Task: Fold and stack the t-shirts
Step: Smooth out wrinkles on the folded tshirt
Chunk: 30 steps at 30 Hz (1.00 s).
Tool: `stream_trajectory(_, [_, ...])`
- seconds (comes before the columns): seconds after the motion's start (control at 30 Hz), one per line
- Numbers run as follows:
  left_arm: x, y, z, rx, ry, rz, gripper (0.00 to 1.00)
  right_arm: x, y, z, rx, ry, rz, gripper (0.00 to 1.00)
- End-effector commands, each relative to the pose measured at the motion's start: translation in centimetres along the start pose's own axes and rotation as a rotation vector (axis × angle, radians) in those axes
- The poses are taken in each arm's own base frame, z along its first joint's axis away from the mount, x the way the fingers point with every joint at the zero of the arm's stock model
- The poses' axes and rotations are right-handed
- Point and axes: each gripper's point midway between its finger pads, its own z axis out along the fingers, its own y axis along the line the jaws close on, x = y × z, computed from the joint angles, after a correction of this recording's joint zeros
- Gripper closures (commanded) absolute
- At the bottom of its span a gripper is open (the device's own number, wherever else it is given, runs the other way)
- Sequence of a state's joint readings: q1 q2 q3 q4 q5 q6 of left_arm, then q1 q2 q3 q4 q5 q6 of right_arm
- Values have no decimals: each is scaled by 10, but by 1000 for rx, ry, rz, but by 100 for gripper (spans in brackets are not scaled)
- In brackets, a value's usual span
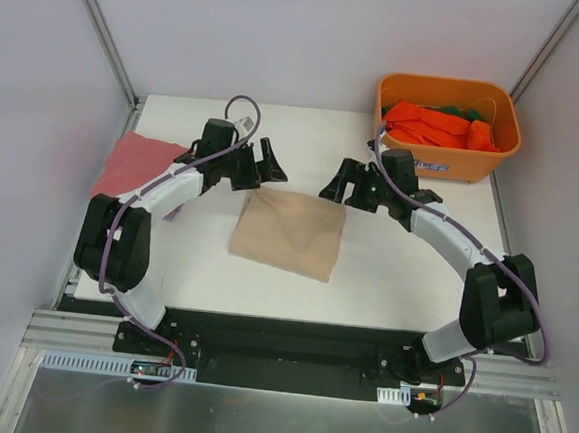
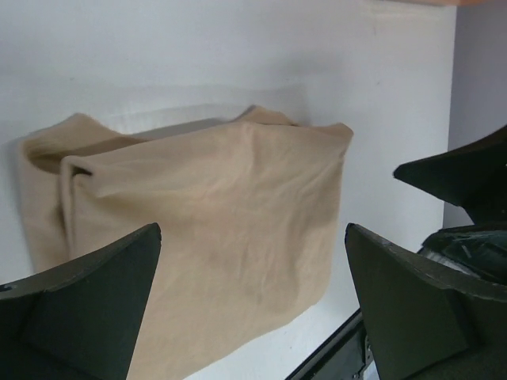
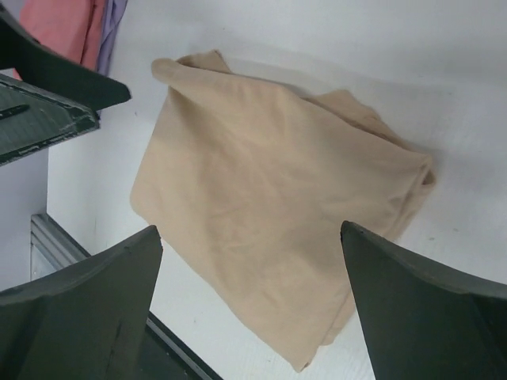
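A beige t-shirt (image 1: pixel 290 233) lies folded into a rough square at the middle of the white table; it also shows in the left wrist view (image 2: pixel 206 229) and the right wrist view (image 3: pixel 269 214). A pinkish-red t-shirt (image 1: pixel 135 163) lies at the table's left edge, partly under the left arm. Orange and green t-shirts (image 1: pixel 439 125) are bunched in the bin. My left gripper (image 1: pixel 266 162) is open and empty above the beige shirt's far left corner. My right gripper (image 1: pixel 340 181) is open and empty above its far right corner.
An orange plastic bin (image 1: pixel 495 152) stands at the table's far right corner. White walls close in the back and sides. A black base rail (image 1: pixel 279 351) runs along the near edge.
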State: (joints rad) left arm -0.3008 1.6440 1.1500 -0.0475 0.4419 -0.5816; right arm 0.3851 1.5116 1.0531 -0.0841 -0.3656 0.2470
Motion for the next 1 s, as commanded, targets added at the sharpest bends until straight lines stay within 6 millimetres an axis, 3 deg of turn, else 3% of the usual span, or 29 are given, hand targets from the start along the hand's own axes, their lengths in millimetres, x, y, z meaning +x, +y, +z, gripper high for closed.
stream_trajectory(0.0, [-4,-31,21,148,46,34,1,-1,18,17,-115,10,-18,4])
stream_trajectory(0.1, [-9,-22,47,142,84,0,1,-7,15,32,-109,26,-18,4])
stream_trajectory(0.23, [-9,4,76,89,123,-52,1,-8,-12,59,-28,51,8,4])
stream_trajectory(0.43, [-8,67,102,-102,118,-106,1,15,-58,97,76,157,59,4])
stream_trajectory(0.6, [-3,92,109,-171,145,-119,1,26,-78,112,122,194,56,4])
stream_trajectory(0.73, [-7,84,104,-149,144,-95,1,18,-75,105,128,178,9,4])
stream_trajectory(0.8, [-16,69,97,-116,124,-66,1,4,-68,91,139,144,-36,4])
stream_trajectory(0.97, [-56,18,64,-34,30,28,1,-51,-49,23,258,-54,-142,4])
